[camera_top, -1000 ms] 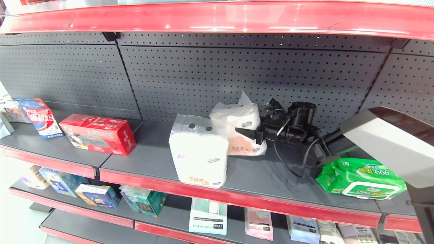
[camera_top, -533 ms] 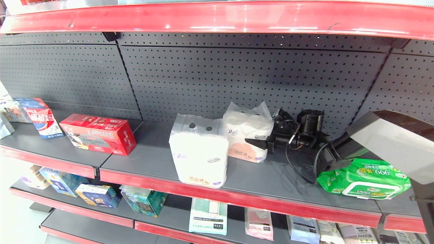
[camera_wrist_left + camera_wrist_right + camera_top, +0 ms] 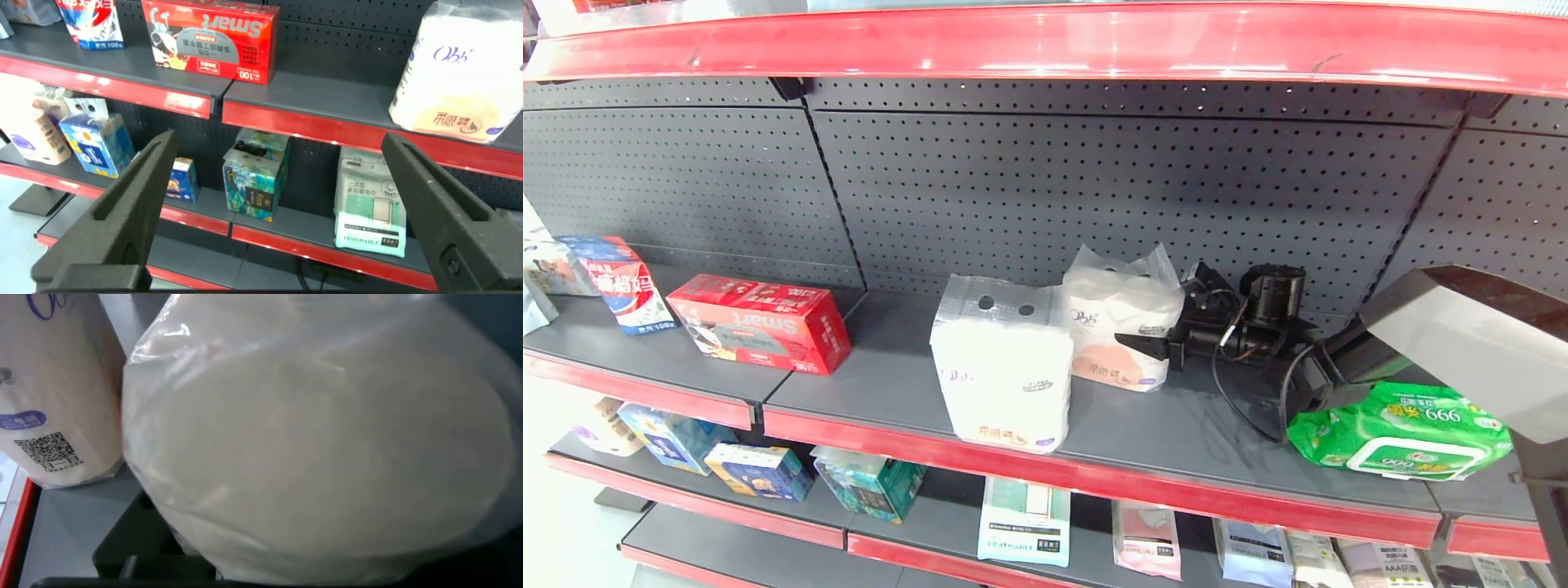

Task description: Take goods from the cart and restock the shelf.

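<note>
On the middle shelf, toward its back wall, the right gripper has its fingers closed around a small tissue pack. One dark finger lies along the near side of the pack; the other is hidden behind it. The pack stands upright with its base on the shelf board and its loose plastic top crumpled upward.

Just in front of it and a little to the robot's left stands a larger tissue pack, close to the red front lip. I cannot tell whether the two packs touch. The right arm runs back to the robot's right, above a green wet-wipes pack lying flat near the shelf edge.

Well to the left on the same level sit a red box and, beyond it, a blue and red carton.

Lower down, the left gripper hangs in front of the lower shelves with its fingers spread wide and nothing between them. A teal box sits on the shelf facing it.
</note>
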Robot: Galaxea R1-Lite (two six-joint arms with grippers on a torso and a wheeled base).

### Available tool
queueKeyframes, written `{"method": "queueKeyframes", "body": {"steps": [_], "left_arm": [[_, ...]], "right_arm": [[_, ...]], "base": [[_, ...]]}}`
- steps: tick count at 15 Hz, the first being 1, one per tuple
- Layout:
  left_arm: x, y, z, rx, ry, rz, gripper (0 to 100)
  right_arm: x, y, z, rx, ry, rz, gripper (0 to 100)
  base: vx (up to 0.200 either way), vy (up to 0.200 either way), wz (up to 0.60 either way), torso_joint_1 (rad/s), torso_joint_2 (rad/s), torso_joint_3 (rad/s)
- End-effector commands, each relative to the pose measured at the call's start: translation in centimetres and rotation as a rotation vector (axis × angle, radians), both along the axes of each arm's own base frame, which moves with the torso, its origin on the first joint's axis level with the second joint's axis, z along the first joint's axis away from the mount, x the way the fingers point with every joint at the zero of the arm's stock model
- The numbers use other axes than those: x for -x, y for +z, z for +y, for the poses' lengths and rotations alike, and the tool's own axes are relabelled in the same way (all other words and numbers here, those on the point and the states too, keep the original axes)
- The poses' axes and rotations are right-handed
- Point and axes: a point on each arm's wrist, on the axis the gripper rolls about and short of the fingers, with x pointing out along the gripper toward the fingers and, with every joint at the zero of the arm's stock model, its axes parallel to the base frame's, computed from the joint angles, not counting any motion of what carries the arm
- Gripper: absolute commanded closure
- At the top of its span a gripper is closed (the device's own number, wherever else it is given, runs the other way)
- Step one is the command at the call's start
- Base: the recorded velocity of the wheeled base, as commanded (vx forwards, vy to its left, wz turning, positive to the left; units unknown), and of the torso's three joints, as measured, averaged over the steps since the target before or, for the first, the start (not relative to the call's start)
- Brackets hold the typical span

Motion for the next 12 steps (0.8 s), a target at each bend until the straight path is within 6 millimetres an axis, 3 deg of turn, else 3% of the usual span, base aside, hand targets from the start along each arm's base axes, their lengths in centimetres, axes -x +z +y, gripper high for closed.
{"method": "queueKeyframes", "body": {"steps": [1, 12], "left_arm": [[0.0, 0.0, 0.0, 0.001, -0.001, -0.001, 0], [0.0, 0.0, 0.0, 0.001, 0.001, -0.001, 0]], "right_arm": [[-0.2, -0.2, 0.8, -0.004, 0.015, 0.001, 100], [-0.1, 0.0, 4.7, -0.015, 0.097, -0.029, 100]], "base": [[0.0, 0.0, 0.0, 0.0, 0.0, 0.0], [0.0, 0.0, 0.0, 0.0, 0.0, 0.0]]}}
